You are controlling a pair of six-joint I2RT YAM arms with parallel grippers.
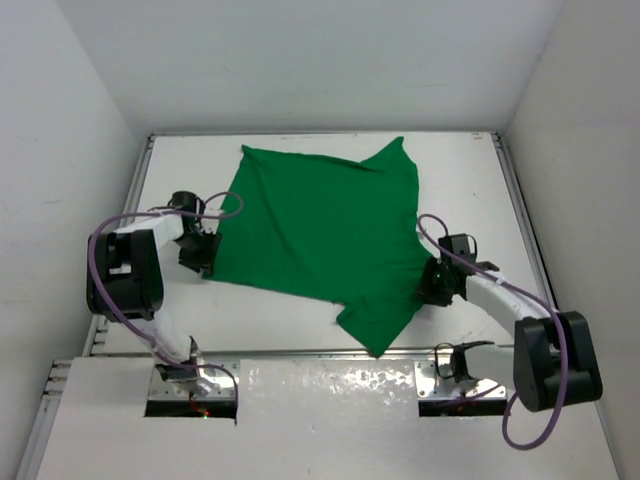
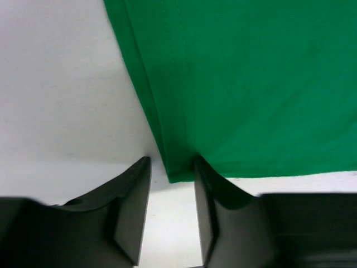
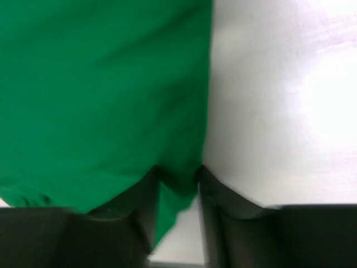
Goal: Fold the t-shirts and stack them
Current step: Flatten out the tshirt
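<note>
I have the green shirt (image 1: 320, 230) lying spread on the white table (image 1: 470, 180), filling the middle of the top view and turned at an angle. One pointed flap reaches toward the upper right and another hangs toward the lower middle, near the front edge of the table. The cloth is plain and mostly flat, with soft creases across it.

My left claw (image 1: 200, 255) sits low at the shirt's left edge, at its lower left corner. From the left wrist, the hemmed corner of the shirt (image 2: 251, 84) comes down from the top of the frame and ends between the two black fingers (image 2: 131, 195). The left claw (image 2: 171, 162) has its jaws apart around that corner. The right-hand finger touches the cloth, while a thin strip of bare table (image 2: 56, 84) shows between the left-hand finger and the hem.

My right claw (image 1: 432, 285) is down at the shirt's right edge, in the right middle of the top view. From the right wrist, the shirt (image 3: 100, 84) covers the left and centre of the frame, with the table (image 3: 279, 84) on the right. The cloth's edge runs down between the fingers (image 3: 217, 212) and fills the gap of the right claw (image 3: 177, 170). That view is blurred, but the jaws are not yet clamped on the cloth, only straddling it.
</note>
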